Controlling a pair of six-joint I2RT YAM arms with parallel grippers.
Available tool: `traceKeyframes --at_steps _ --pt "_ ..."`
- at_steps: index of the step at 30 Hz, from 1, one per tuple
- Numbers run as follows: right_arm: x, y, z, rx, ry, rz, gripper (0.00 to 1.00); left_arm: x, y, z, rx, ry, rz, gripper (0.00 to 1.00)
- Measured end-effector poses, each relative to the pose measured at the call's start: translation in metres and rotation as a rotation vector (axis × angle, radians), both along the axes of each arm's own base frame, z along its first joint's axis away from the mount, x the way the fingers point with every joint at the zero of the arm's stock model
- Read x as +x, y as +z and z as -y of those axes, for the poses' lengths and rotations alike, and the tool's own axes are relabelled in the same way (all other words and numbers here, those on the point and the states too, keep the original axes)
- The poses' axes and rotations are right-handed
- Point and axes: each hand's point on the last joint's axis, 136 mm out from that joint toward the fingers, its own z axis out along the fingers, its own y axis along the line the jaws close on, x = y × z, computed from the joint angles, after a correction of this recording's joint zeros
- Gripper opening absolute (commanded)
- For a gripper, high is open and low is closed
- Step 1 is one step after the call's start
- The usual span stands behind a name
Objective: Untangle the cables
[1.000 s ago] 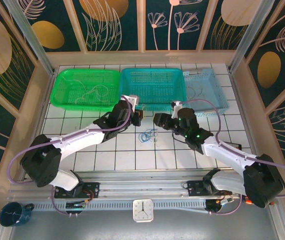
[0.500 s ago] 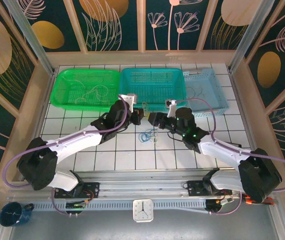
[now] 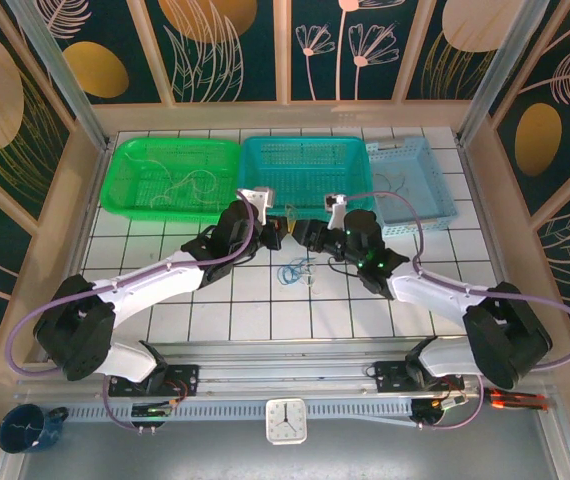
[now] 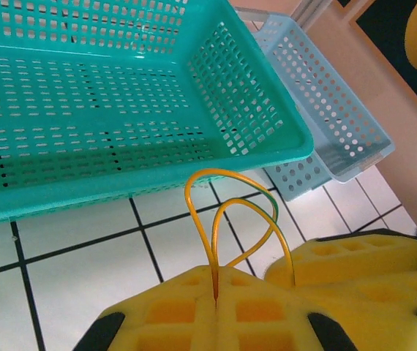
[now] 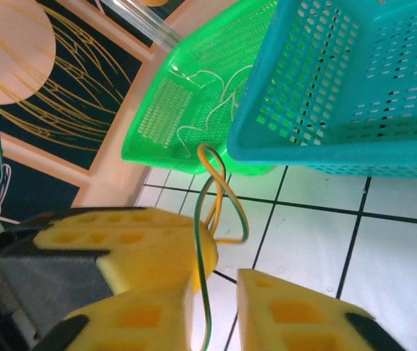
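Note:
A yellow-green cable [image 4: 227,212] loops up out of my left gripper [image 4: 216,287], whose yellow pads are shut on it. In the top view the left gripper [image 3: 277,233] and right gripper [image 3: 302,236] nearly touch above the tiles, with the yellow-green cable [image 3: 290,213] between them. The same cable [image 5: 207,292] runs through the narrow gap of my right gripper [image 5: 219,292], whose pads still stand apart, unclamped. A blue cable [image 3: 293,272] lies curled with a pale one on the tiles just below both grippers.
Along the back stand a green basket [image 3: 130,195] holding pale wires [image 3: 190,185], a teal basket [image 3: 305,143] and a light blue basket [image 3: 437,195] with thin wires [image 3: 400,180]. The teal basket's front wall is close behind the grippers.
My right gripper has moved left up to the left gripper, and its jaws have narrowed around the yellow-green cable. The left gripper lifted slightly a second ago, then held still.

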Motion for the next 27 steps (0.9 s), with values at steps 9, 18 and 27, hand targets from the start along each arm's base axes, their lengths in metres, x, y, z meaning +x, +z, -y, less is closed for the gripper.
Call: traceKeyframes --at_steps 9,18,27 --pt "0.004 0.001 0.008 0.009 -0.018 0.006 0.00 -0.001 0.000 -0.005 -0.022 0.026 -0.001 0.18" --pt "-0.005 0.011 0.043 0.003 -0.078 0.027 0.00 0.007 0.015 -0.028 -0.017 0.150 0.056 0.10" --pt "-0.015 0.023 0.051 -0.012 -0.061 0.068 0.00 0.002 0.010 -0.026 -0.017 0.115 0.055 0.51"
